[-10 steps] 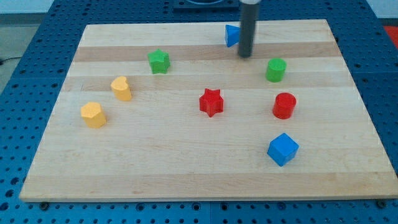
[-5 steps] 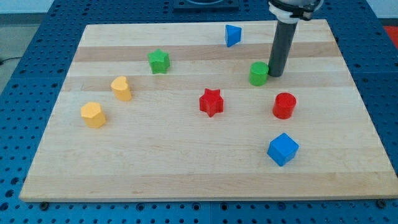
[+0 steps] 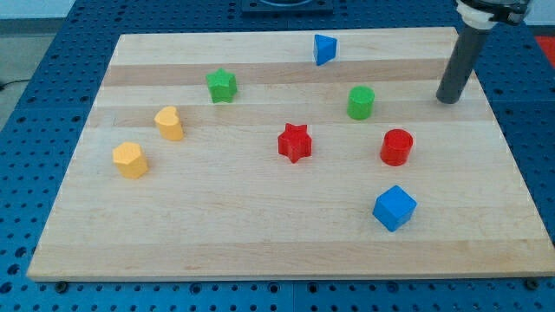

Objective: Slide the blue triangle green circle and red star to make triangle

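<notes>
The blue triangle [image 3: 323, 48] sits near the view's top edge of the wooden board [image 3: 260, 225]. The green circle [image 3: 361, 102] stands below and right of it. The red star [image 3: 295, 142] lies near the board's middle, below and left of the green circle. My tip [image 3: 447, 100] rests on the board near its right edge, well to the right of the green circle and touching no block.
A red cylinder [image 3: 396, 146] stands below and right of the green circle. A blue cube [image 3: 395, 208] lies lower right. A green star [image 3: 222, 85] sits upper left. A yellow heart [image 3: 170, 123] and a yellow hexagon [image 3: 130, 159] lie at the left.
My tip went from beside the blue triangle to the green circle's right side, nudged the circle left, then moved away to the right. The other blocks stayed put.
</notes>
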Motion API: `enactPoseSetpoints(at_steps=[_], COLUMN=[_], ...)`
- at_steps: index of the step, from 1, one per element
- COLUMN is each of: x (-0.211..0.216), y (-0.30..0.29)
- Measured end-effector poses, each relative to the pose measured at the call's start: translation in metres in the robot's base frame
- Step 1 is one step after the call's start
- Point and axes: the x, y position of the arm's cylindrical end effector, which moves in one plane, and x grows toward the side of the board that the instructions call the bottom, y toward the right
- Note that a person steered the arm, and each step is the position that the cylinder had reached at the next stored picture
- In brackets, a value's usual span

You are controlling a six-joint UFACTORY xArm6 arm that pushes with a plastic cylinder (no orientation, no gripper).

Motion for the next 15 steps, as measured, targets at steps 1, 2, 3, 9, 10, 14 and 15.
enactPoseSetpoints(at_steps=[1, 2, 3, 9, 10, 14, 15], x=[-0.004, -0.077, -0.138, -0.099, -0.094, -0.074, -0.073], y=[0.005, -0.016, -0.077, -0.173, -0.137, -0.164, -0.182])
